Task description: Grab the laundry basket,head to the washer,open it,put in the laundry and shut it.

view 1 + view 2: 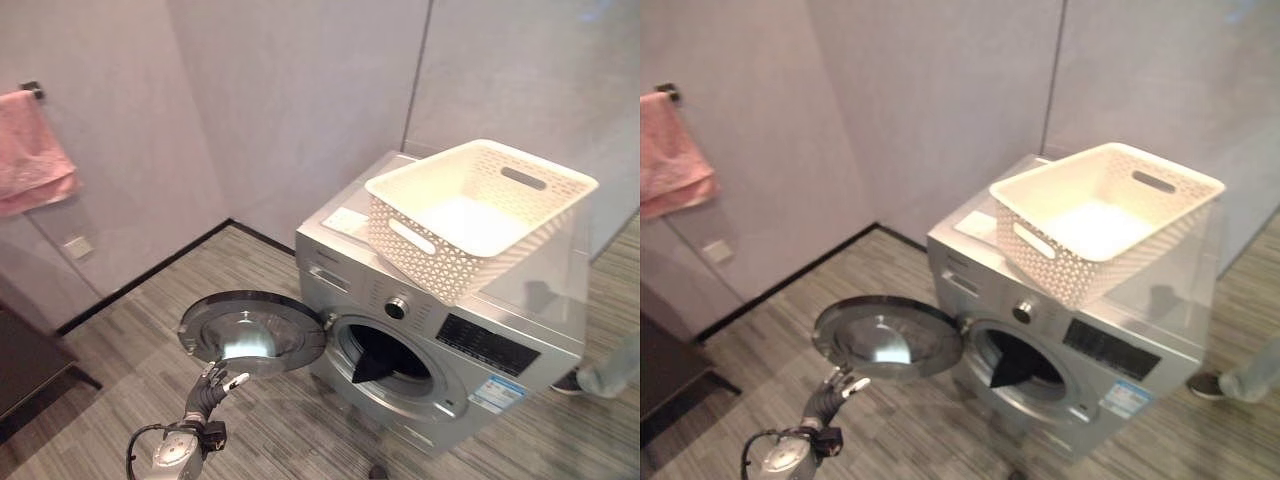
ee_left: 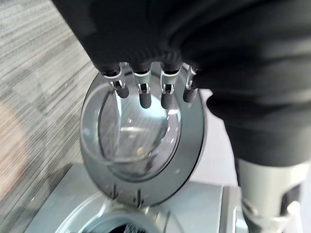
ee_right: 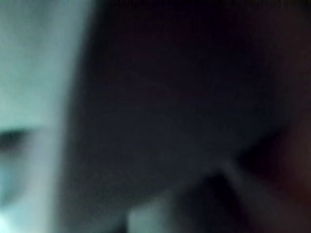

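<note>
Washer (image 1: 440, 330), silver, front-loading, standing near the wall corner; its door (image 1: 252, 332) hangs fully open to the washer's left. Laundry basket (image 1: 478, 215), white and apparently empty, rests tilted on the washer's top, overhanging the front edge above the control panel; a hard door slam might, in my judgement, shake it loose. Dark laundry (image 1: 372, 367) drapes over the drum's lower lip, beside the door's hinge side, and could be pinched in the seal on closing. Floor left of the washer lies open, giving swing room. Left hand (image 1: 212, 388) sits just below the door's outer rim, fingers (image 2: 145, 94) relaxed and slightly apart, holding nothing.
</note>
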### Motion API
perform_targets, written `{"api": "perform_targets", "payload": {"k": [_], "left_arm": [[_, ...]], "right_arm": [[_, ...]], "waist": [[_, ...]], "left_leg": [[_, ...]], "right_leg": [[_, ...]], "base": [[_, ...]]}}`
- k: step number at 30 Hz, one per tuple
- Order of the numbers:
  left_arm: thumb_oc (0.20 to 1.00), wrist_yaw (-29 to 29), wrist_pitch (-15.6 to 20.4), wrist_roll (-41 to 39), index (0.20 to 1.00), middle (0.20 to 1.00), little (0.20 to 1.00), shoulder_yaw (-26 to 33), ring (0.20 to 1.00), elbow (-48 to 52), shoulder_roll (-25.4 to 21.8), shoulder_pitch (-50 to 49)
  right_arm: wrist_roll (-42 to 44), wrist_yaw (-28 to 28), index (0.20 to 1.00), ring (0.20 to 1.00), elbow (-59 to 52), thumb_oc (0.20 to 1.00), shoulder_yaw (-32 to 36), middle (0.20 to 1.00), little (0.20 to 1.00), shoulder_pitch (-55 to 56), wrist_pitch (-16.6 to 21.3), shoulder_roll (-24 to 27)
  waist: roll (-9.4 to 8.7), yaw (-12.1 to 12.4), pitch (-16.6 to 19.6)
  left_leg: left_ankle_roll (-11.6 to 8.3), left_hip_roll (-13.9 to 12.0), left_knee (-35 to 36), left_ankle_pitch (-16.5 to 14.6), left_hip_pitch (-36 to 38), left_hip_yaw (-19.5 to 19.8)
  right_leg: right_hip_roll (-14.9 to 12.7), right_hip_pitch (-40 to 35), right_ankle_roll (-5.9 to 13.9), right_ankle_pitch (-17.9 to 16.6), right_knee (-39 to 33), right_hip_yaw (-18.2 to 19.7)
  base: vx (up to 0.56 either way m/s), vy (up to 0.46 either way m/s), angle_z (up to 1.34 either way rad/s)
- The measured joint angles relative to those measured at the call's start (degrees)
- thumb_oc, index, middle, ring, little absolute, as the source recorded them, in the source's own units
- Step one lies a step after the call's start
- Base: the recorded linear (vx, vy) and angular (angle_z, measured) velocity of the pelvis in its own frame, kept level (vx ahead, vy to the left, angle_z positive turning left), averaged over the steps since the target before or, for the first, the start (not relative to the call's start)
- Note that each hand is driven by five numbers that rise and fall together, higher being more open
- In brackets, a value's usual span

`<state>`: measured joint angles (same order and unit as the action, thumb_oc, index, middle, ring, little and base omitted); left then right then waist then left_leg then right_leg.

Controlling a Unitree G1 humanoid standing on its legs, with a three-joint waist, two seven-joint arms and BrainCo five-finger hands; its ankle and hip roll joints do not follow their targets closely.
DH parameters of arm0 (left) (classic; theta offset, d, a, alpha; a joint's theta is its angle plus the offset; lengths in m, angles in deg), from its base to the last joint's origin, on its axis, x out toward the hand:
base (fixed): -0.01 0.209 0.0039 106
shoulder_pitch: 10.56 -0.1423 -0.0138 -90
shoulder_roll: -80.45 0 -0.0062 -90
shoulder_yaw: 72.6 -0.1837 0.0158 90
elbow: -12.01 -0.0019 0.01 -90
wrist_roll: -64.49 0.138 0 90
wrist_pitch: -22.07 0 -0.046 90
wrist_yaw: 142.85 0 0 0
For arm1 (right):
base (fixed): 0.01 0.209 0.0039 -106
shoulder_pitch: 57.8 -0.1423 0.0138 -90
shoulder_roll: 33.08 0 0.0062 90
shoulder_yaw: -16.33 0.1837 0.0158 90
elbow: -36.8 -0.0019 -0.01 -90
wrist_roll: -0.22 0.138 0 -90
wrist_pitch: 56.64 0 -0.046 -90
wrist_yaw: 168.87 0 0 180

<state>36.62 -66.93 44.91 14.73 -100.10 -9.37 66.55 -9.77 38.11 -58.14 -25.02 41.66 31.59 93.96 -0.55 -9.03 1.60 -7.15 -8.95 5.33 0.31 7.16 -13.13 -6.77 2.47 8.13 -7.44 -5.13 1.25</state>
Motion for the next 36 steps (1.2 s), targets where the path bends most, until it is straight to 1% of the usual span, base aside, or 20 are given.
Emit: {"api": "perform_targets", "payload": {"k": [1, 2, 4, 7, 8, 9, 12, 14, 15, 16, 19, 20, 21, 22, 23, 24, 27, 30, 32, 36], "left_arm": [[1.000, 0.1, 0.0, 0.0, 1.000, 1.000, 1.000, 0.0, 1.000, 0.0, 0.3, -0.1], [1.000, 0.2, 0.1, 0.0, 1.000, 1.000, 1.000, 0.3, 1.000, -0.2, 0.5, -0.5], [1.000, 0.2, 0.1, 0.0, 1.000, 1.000, 1.000, 0.6, 1.000, -0.9, 0.5, -1.7], [1.000, 0.3, 0.1, -0.1, 1.000, 1.000, 1.000, 1.7, 1.000, -1.2, 0.9, -4.1], [1.000, 0.3, 0.1, -0.1, 1.000, 1.000, 1.000, 3.6, 1.000, -1.8, 1.0, -5.1], [1.000, 0.2, 0.1, -0.3, 1.000, 1.000, 1.000, 3.9, 1.000, -1.9, 1.0, -6.0], [1.000, 0.2, 0.1, -1.2, 1.000, 1.000, 1.000, 5.1, 1.000, -1.7, 0.9, -8.0], [1.000, 0.2, 0.1, -3.0, 1.000, 1.000, 1.000, 5.9, 1.000, -2.1, 0.7, -8.1], [1.000, 0.2, 0.1, -3.0, 1.000, 1.000, 1.000, 5.8, 1.000, -2.5, 0.6, -8.1], [1.000, 0.3, 0.3, -3.1, 1.000, 1.000, 1.000, 5.5, 1.000, -2.5, 0.3, -7.3], [1.000, 0.4, 0.5, -3.6, 1.000, 1.000, 1.000, 3.9, 1.000, -2.6, -0.1, -5.2], [1.000, 0.5, 0.7, -4.8, 1.000, 1.000, 1.000, 3.2, 1.000, -2.2, -0.3, -5.0], [1.000, 0.7, 1.3, -5.3, 1.000, 1.000, 1.000, 2.3, 1.000, -1.0, -0.6, -3.7], [1.000, 0.9, 1.9, -5.4, 1.000, 1.000, 1.000, 1.0, 1.000, -0.6, -1.2, -1.8], [1.000, 1.4, 2.0, -6.6, 1.000, 1.000, 1.000, -0.7, 1.000, -0.6, -1.1, -0.4], [1.000, 2.1, 2.4, -7.8, 1.000, 1.000, 1.000, -2.5, 1.000, 0.3, -2.1, 1.5], [1.000, 2.6, 2.8, -9.8, 1.000, 1.000, 1.000, -4.7, 1.000, 1.0, -1.3, 8.0], [1.000, 4.7, 4.2, -11.6, 1.000, 1.000, 1.000, -8.5, 1.000, 2.9, -1.1, 12.1], [1.000, 5.3, 4.6, -12.0, 1.000, 1.000, 1.000, -9.5, 1.000, 4.0, -0.8, 12.3], [1.000, 6.5, 5.2, -12.1, 1.000, 1.000, 1.000, -12.4, 1.000, 5.0, -1.2, 12.9]], "right_arm": [[0.0, -0.1, 0.200, 0.200, -1.5, 0.200, -0.2, 0.200, 0.200, 2.7, 0.1, -4.6], [0.3, -1.4, 0.200, 0.200, -3.3, 0.200, -2.7, 0.200, 0.200, 5.4, 0.1, -13.7], [1.6, -4.1, 0.200, 0.200, -4.1, 0.200, -6.1, 0.200, 0.200, 6.8, 0.4, -20.7], [5.7, -7.0, 0.200, 0.200, -3.5, 0.200, -9.9, 0.200, 0.200, 10.5, 1.0, -25.9], [10.2, -8.8, 0.200, 0.200, -3.5, 0.200, -13.0, 0.200, 0.200, 13.3, 1.7, -33.1], [12.3, -10.4, 0.200, 0.200, -3.0, 0.200, -15.4, 0.200, 0.200, 15.8, 2.1, -36.2], [19.6, -16.1, 0.200, 0.200, 0.7, 0.200, -23.2, 0.200, 0.200, 19.4, 1.5, -38.0], [26.2, -19.2, 0.200, 0.200, 7.2, 0.200, -29.1, 0.200, 0.200, 18.7, 1.5, -39.1], [29.0, -21.9, 0.200, 0.200, 11.1, 0.200, -33.2, 0.200, 0.200, 18.0, 0.9, -39.2], [31.2, -22.8, 0.200, 0.200, 15.6, 0.200, -35.1, 0.200, 0.200, 16.8, 1.8, -39.2], [34.3, -25.0, 0.200, 0.200, 21.5, 0.200, -39.4, 0.200, 0.200, 13.9, 0.8, -39.6], [36.5, -25.3, 0.200, 0.200, 24.0, 0.200, -40.9, 0.200, 0.200, 12.4, 1.9, -40.8], [37.9, -25.1, 0.200, 0.200, 26.9, 0.200, -41.0, 0.200, 0.200, 10.5, 2.9, -41.2], [39.0, -25.1, 0.200, 0.200, 29.0, 0.200, -41.6, 0.200, 0.200, 8.4, 2.3, -41.2], [40.2, -25.4, 0.200, 0.200, 30.9, 0.200, -43.3, 0.200, 0.200, 4.6, 2.8, -41.2], [41.7, -24.8, 0.200, 0.200, 34.7, 0.200, -44.6, 0.200, 0.200, 0.7, 4.5, -41.3], [44.4, -22.2, 0.200, 0.200, 38.5, 0.200, -45.5, 0.200, 0.200, -9.6, 4.6, -42.1], [45.3, -18.2, 0.200, 0.200, 41.3, 0.200, -50.6, 0.200, 0.200, -26.4, 7.0, -43.4], [45.3, -16.6, 0.200, 0.200, 42.3, 0.200, -51.6, 0.200, 0.200, -30.6, 8.4, -44.5], [45.4, -12.5, 0.200, 0.200, 46.0, 0.200, -51.6, 0.200, 0.200, -38.0, 10.3, -46.8]], "waist": [[-0.05, -0.1, 0.6], [-0.24, -1.3, 0.7], [-0.10, -1.4, 0.2], [0.45, -3.0, -0.2], [0.03, -3.2, -0.3], [0.00, -3.5, -0.4], [-0.58, -3.0, -0.9], [-1.66, -3.0, -1.8], [-1.83, -1.8, -2.8], [-2.83, -1.2, -3.0], [-3.27, -0.1, -6.2], [-3.60, 1.3, -8.0], [-4.44, 1.9, -8.8], [-4.68, 1.8, -11.2], [-4.22, 3.3, -14.3], [-3.39, 3.5, -16.6], [-1.40, 5.8, -22.3], [3.47, 7.1, -29.6], [4.18, 7.7, -31.2], [4.76, 9.1, -31.4]], "left_leg": [[0.17, 0.1, 0.0, -0.1, -0.1, -0.3], [0.08, 0.5, 0.2, -0.3, 0.1, -1.4], [0.51, 0.6, 0.3, -0.7, 1.3, -3.6], [0.77, 1.5, 0.3, -1.5, 2.8, -5.9], [0.87, 1.7, 0.3, -1.5, 3.0, -6.6], [0.88, 1.8, 0.3, -1.6, 3.0, -6.7], [1.07, 2.2, 0.3, -1.7, 3.0, -8.2], [1.04, 2.2, 0.3, -1.6, 3.2, -8.5], [1.07, 2.4, 0.3, -1.7, 3.2, -9.3], [1.08, 2.4, 0.2, -1.7, 3.0, -9.5], [1.21, 2.7, -0.8, -1.5, 2.6, -8.6], [1.32, 2.6, -3.6, -1.8, -0.1, -8.0], [1.43, 2.3, -6.9, -3.3, -2.8, -7.5], [1.69, 2.1, -9.3, -4.3, -4.4, -6.1], [1.49, 1.8, -11.6, -4.4, -7.8, -4.5], [1.62, 1.2, -15.9, -5.6, -11.1, -2.4], [1.92, 1.1, -20.9, -5.9, -19.3, 0.6], [2.12, 1.8, -23.4, -5.2, -27.1, 4.1], [2.37, 1.8, -24.0, -4.7, -29.0, 4.6], [2.54, 2.4, -25.5, -4.5, -34.2, 5.3]], "right_leg": [[-0.1, 0.5, 0.10, -0.1, 0.1, 0.4], [-0.2, 1.2, 0.17, -0.1, -0.1, 1.4], [-0.3, 1.4, 0.46, -0.4, 0.1, 3.3], [-0.9, 1.5, 0.78, -0.8, -0.2, 4.8], [-1.0, 1.7, 0.83, -0.8, -0.1, 5.3], [-1.0, 1.8, 0.92, -0.8, 0.0, 5.6], [-1.2, 2.6, 1.45, -1.0, 0.3, 6.4], [-1.3, 3.3, 1.48, -1.0, 1.0, 6.5], [-1.4, 3.3, 1.70, -1.2, 0.9, 6.5], [-1.6, 4.0, 1.70, -1.2, 1.0, 6.3], [-2.1, 3.4, 1.93, -1.4, 0.7, 6.0], [-2.5, 4.8, 1.95, -1.5, 2.1, 5.8], [-2.8, 6.7, 1.92, -1.4, 3.2, 5.7], [-3.2, 6.3, 1.86, -1.6, 2.6, 4.5], [-3.7, 7.9, 1.68, -1.5, 3.5, 4.1], [-3.9, 8.5, 1.38, -2.1, 4.5, 2.6], [-4.2, 13.7, 0.99, -3.5, 6.1, 0.5], [-5.1, 17.9, 0.36, -4.9, 5.7, -2.1], [-5.3, 19.6, 0.20, -5.1, 6.0, -2.7], [-6.2, 23.9, -0.23, -5.5, 6.9, -3.3]], "base": [[0.02, 0.057, -0.38], [-0.05, 0.062, -0.45], [-0.03, 0.043, -0.57], [-0.01, 0.046, -0.41], [-0.04, 0.045, -0.19], [-0.06, 0.049, -0.16], [-0.06, 0.022, -0.20], [-0.07, 0.024, -0.18], [-0.15, 0.031, -0.25], [-0.14, 0.021, -0.17], [-0.21, -0.009, 0.12], [-0.16, -0.005, 0.18], [-0.20, -0.009, 0.31], [-0.39, -0.031, 0.37], [-0.39, -0.031, 0.63], [-0.28, -0.034, 0.66], [-0.18, -0.001, 0.52], [-0.17, 0.045, 0.44], [-0.10, 0.032, 0.23], [-0.08, 0.045, 0.14]]}}
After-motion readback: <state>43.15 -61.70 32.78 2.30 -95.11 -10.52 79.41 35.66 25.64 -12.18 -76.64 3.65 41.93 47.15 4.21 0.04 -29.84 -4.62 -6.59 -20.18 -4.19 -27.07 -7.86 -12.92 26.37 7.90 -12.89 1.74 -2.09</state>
